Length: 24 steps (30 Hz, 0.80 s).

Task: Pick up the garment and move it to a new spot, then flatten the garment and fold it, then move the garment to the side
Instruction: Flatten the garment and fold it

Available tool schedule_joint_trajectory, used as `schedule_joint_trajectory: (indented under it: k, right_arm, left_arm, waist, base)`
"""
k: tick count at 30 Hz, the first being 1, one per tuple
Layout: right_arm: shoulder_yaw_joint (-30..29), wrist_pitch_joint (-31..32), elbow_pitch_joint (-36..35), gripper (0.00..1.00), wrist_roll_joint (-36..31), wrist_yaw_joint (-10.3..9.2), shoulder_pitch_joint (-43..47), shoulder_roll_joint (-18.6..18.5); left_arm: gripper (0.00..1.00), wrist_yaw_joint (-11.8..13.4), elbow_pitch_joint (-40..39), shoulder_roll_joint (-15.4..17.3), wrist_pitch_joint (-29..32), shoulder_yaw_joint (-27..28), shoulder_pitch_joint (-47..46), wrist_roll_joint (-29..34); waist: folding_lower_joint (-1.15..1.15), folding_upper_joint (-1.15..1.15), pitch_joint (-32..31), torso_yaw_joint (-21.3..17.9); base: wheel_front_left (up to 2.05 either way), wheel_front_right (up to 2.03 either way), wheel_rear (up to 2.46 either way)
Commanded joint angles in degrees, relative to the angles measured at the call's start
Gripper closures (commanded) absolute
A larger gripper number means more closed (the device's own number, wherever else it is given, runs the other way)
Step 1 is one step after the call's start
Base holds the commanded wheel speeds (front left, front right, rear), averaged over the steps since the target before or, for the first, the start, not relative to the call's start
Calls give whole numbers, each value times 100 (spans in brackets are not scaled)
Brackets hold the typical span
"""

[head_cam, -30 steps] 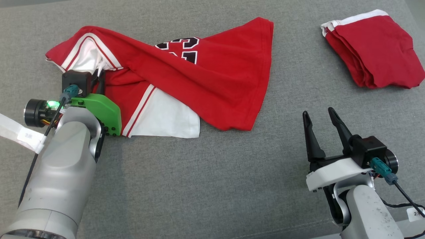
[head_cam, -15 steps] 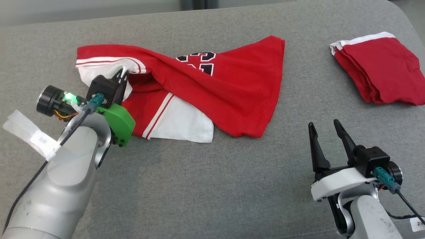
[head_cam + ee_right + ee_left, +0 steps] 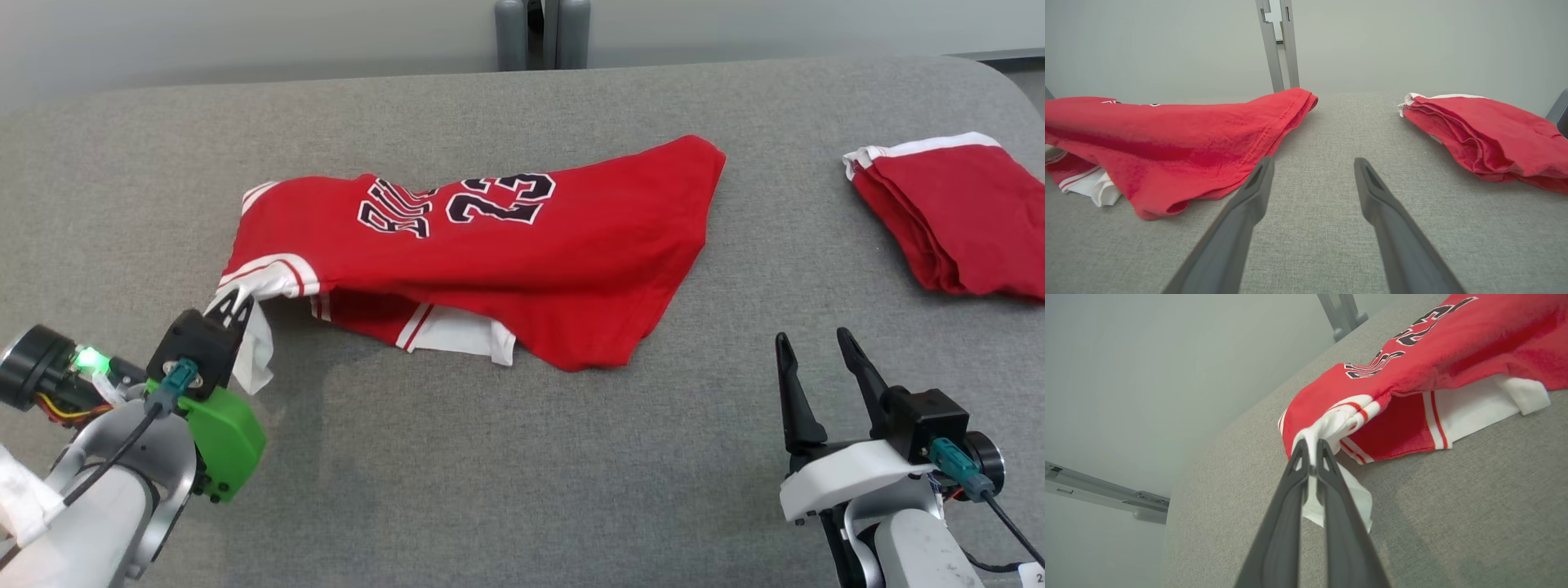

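The garment (image 3: 522,261) is a red jersey with white trim and black number 23, rumpled across the middle of the grey table (image 3: 506,474). My left gripper (image 3: 233,306) is shut on the garment's white-trimmed left edge and lifts that corner off the table. In the left wrist view the gripper (image 3: 1310,451) pinches the white cloth of the garment (image 3: 1412,363) between its closed fingers. My right gripper (image 3: 812,343) stands open at the lower right, apart from the cloth. The right wrist view shows that gripper (image 3: 1312,163) with spread, empty fingers and the garment (image 3: 1180,139) to the left.
A second red garment (image 3: 955,216), folded with a white band, lies at the table's far right and shows as the folded pile (image 3: 1486,134) in the right wrist view. A grey post (image 3: 539,33) stands behind the table's far edge.
The head camera has tilted up, so the scene sits lower in view. My left gripper has pulled the garment's edge toward the near left, turning the cloth so the lettering and number show.
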Motion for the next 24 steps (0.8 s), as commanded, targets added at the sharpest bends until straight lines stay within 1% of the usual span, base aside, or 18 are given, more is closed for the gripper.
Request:
schedule_joint_trajectory:
  k: [1, 2, 5, 8, 12, 15, 16, 18, 24]
  right_arm:
    - [-14, -18, 17, 0, -49, -9, 87, -15]
    - [-12, -18, 16, 0, -57, -9, 85, -15]
    - [21, -18, 36, 0, -60, -9, 80, -15]
    - [90, -18, 61, 0, -37, -9, 16, -15]
    - [181, -18, 82, 0, -5, -9, -53, -15]
    - [171, -18, 66, 0, -11, -9, -45, -18]
    - [170, -18, 66, 0, -20, -9, -33, -16]
    - [148, -18, 61, 0, -41, -9, -7, -14]
    - [121, -18, 88, 0, -53, -9, 44, -15]
  left_arm:
    - [100, 111, -347, 138, 160, 47, 245, -56]
    - [100, 189, -649, 233, 302, 74, 394, -71]
    - [100, 262, -1124, 285, 558, -8, 697, -153]
    - [100, 184, -1147, 66, 632, -244, 855, -214]
    - [100, 115, -579, -377, 391, -478, 786, -303]
    - [100, 167, -4, -782, 54, -532, 653, -393]
    - [100, 185, 157, -868, -45, -543, 621, -394]
    - [100, 222, 499, -1125, -284, -510, 591, -510]
    - [100, 311, 1364, -1716, -897, -395, 498, -780]
  waist:
    - [0, 0, -76, 66]
    - [0, 0, -82, 78]
    - [0, 0, -94, 94]
    - [0, 0, -96, 65]
    - [0, 0, -86, -23]
    - [0, 0, -82, -104]
    - [0, 0, -84, -121]
    - [0, 0, -89, -149]
    - [0, 0, -124, -174]
  base:
    - [0, 0, 0]
    - [0, 0, 0]
    - [0, 0, 0]
    - [0, 0, 0]
    - [0, 0, 0]
    - [0, 0, 0]
    - [0, 0, 0]
    - [0, 0, 0]
    - [0, 0, 0]
